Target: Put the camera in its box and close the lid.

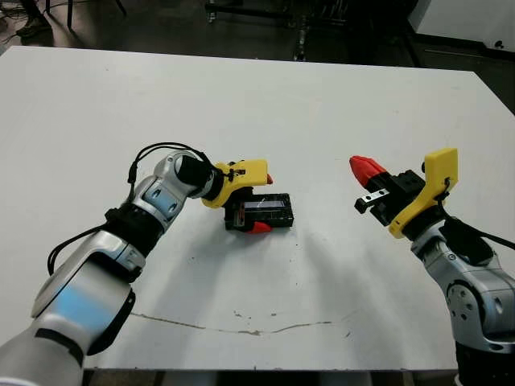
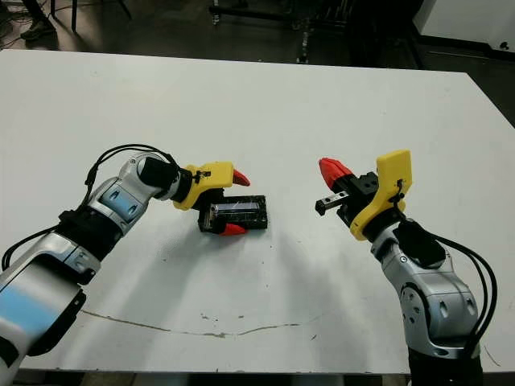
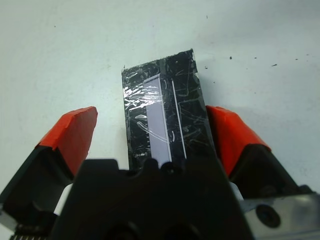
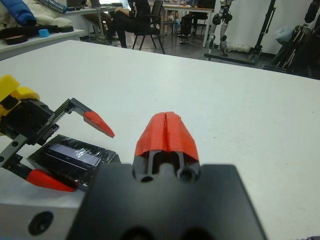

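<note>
The glossy black lid (image 1: 264, 211) lies flat on top of the box (image 1: 273, 224), of which only the dark side wall shows, near the table's middle. The camera is hidden. My left gripper (image 1: 264, 203) is open and straddles the lidded box. In the left wrist view one red fingertip (image 3: 225, 127) rests against the box's long side, while the other fingertip (image 3: 75, 130) stands well apart from it. The lid's wrinkled top (image 3: 165, 120) bears a pale stripe. My right gripper (image 1: 362, 167) is shut on nothing and hovers above the table to the right of the box.
A thin dark scratch (image 1: 241, 328) runs along the white table (image 1: 257, 104) near its front edge. Beyond the far edge, the right wrist view shows a person seated on a chair (image 4: 131, 20), desks and equipment stands.
</note>
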Tool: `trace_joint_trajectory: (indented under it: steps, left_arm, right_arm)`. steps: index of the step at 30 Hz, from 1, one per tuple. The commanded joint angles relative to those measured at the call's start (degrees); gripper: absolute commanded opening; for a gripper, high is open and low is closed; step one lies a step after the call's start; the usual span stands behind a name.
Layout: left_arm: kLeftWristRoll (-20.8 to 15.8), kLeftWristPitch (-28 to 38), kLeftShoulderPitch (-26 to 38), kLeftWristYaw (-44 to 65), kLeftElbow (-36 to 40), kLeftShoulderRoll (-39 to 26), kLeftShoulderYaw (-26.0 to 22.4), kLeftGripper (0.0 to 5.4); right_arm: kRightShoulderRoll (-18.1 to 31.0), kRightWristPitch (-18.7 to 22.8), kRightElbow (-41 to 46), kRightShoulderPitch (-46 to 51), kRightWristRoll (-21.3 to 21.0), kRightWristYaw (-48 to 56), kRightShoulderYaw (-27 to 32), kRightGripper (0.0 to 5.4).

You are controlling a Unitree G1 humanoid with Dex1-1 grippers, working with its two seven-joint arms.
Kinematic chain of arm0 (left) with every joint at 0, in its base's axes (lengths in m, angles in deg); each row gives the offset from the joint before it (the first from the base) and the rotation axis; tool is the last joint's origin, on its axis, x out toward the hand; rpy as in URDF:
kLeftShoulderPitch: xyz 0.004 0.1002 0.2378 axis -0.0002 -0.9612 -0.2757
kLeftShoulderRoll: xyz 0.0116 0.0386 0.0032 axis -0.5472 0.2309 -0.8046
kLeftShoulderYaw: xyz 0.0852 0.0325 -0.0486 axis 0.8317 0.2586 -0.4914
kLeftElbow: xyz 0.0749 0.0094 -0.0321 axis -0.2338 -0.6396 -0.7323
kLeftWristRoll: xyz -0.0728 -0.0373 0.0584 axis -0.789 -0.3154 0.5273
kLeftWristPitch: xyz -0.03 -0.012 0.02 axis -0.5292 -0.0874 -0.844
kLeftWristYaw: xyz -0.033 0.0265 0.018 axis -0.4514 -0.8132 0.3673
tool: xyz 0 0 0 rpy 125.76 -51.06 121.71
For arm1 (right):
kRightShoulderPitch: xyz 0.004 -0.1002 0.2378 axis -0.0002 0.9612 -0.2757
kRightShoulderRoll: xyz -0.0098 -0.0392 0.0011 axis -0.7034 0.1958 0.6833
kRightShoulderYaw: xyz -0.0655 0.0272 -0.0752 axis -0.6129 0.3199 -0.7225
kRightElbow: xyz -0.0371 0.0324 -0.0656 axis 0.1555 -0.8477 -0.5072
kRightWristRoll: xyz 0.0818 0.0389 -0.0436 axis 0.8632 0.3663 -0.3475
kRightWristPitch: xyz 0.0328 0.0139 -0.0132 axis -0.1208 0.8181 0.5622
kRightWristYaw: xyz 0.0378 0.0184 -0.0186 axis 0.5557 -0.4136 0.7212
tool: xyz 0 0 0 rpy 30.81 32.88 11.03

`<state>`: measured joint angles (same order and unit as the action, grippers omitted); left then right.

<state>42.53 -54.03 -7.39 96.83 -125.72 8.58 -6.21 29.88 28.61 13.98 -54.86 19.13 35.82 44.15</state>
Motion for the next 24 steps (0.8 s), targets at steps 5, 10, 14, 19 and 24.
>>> trace_joint_trajectory:
  steps: [5, 10, 14, 19, 24]
  left_arm:
    - [-0.84, -1.12, -4.34, 4.2, -2.43, -1.66, -1.55, 5.39]
    - [-1.84, -3.47, -5.12, 7.33, -0.91, -4.35, -3.25, 5.39]
    - [-1.82, -4.71, -6.29, 9.97, 1.3, -7.54, -3.38, 5.39]
    - [-3.33, -10.54, -7.86, 12.27, 4.81, -10.68, -4.32, 5.39]
    - [-4.99, -11.6, -9.28, 13.47, 7.56, -13.42, -6.01, 5.39]
  right_arm:
    - [0.82, 0.81, 0.22, 0.11, -0.2, -0.55, -0.03, 0.0]
    - [0.65, 0.89, 0.09, -0.02, 0.07, -0.51, 0.06, 0.0]
    - [0.59, 1.0, 0.08, -0.02, 0.31, -0.52, 0.18, 0.0]
    - [0.53, 1.09, 0.06, 0.01, 0.45, -0.59, 0.22, 0.0]
    - [0.43, 0.52, -0.03, 0.19, 0.2, -0.62, 0.05, 0.0]
